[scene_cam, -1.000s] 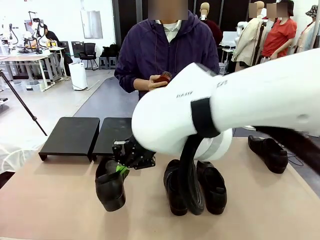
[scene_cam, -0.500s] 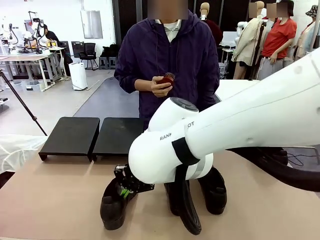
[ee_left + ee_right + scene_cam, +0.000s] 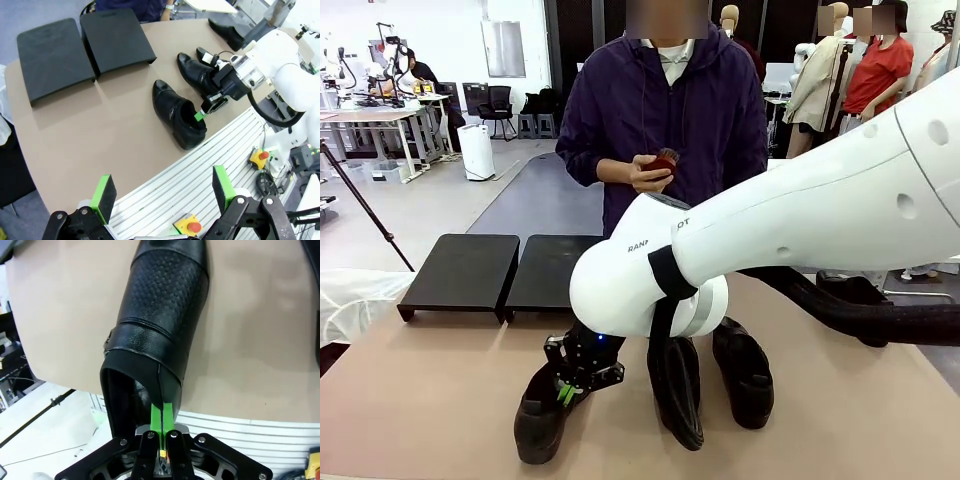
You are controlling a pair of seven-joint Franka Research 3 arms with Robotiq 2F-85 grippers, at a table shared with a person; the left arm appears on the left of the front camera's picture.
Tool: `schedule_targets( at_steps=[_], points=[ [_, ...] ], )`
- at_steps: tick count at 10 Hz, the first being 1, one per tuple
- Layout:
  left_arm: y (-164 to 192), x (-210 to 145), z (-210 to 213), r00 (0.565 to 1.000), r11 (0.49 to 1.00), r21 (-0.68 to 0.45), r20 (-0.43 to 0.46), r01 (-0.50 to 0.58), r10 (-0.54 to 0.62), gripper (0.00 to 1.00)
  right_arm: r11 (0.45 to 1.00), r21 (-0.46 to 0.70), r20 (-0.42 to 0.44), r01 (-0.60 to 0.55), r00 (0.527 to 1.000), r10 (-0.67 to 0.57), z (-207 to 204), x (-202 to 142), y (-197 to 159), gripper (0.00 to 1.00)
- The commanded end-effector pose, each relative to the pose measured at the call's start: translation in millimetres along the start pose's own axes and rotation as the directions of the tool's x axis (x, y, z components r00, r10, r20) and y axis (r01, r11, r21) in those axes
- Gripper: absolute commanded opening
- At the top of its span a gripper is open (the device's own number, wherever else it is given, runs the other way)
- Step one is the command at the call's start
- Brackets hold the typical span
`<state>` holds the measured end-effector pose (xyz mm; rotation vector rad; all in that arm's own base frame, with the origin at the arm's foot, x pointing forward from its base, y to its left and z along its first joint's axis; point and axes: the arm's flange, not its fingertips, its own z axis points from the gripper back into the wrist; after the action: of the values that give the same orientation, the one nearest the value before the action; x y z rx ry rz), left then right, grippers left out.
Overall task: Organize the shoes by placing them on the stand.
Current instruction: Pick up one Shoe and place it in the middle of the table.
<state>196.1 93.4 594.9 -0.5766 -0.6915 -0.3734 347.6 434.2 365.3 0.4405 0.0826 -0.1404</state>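
My right gripper (image 3: 570, 388) reaches across from the right and is shut on the heel rim of one black shoe (image 3: 542, 420) near the table's front edge. In the right wrist view the green pads (image 3: 161, 421) pinch that shoe's (image 3: 161, 315) back collar, toe pointing away. Two more shoes (image 3: 676, 392) (image 3: 742, 372) lie side by side beside it. Another shoe (image 3: 860, 295) lies at the right behind the arm. The black stand (image 3: 465, 268) has two panels at the back left, both bare. My left gripper (image 3: 162, 187) hangs open high above the table edge, holding nothing.
A person in a purple jacket stands at the far side, holding a small red object (image 3: 663, 160) in one hand. The tan table (image 3: 430, 390) has free room at the left front. The right arm's thick white link spans the middle and right.
My right gripper has carried the held shoe lower and toward the table's near edge. The arm's elbow stayed over the two middle shoes. The left gripper stayed open.
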Motion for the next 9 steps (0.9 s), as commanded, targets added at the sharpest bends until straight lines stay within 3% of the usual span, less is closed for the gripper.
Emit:
schedule_targets(
  at_steps=[1, 2, 3, 4, 9],
  points=[
    [-0.4, -0.8, 0.7, 1.000, 1.000, -0.018, 0.007, 0.013, -0.013, 1.00, 1.000, -0.006, -0.028, -0.029, 0.999, 0.029, 2.5, 1.6, -0.3, 0.00],
    [-0.4, -0.8, 0.7, 1.000, 1.000, -0.018, 0.007, 0.013, -0.013, 1.00, 1.000, 0.000, -0.043, -0.027, 0.999, 0.027, 3.3, 1.4, -0.4, 0.20],
    [-0.4, -0.8, 0.7, 1.000, 1.000, -0.018, 0.007, 0.013, -0.013, 1.00, 1.000, 0.005, -0.048, -0.029, 0.998, 0.029, 3.2, 1.2, -0.4, 0.74],
    [-0.4, -0.8, 0.7, 1.000, 1.000, -0.018, 0.007, 0.013, -0.013, 1.00, 1.000, 0.014, -0.046, -0.028, 0.999, 0.029, 3.7, 1.3, -0.2, 1.00],
    [-0.4, -0.8, 0.7, 1.000, 1.000, -0.018, 0.007, 0.013, -0.013, 1.00, 0.998, 0.030, -0.038, -0.048, 0.998, 0.049, 5.9, -1.3, 0.4, 1.00]
  ],
)
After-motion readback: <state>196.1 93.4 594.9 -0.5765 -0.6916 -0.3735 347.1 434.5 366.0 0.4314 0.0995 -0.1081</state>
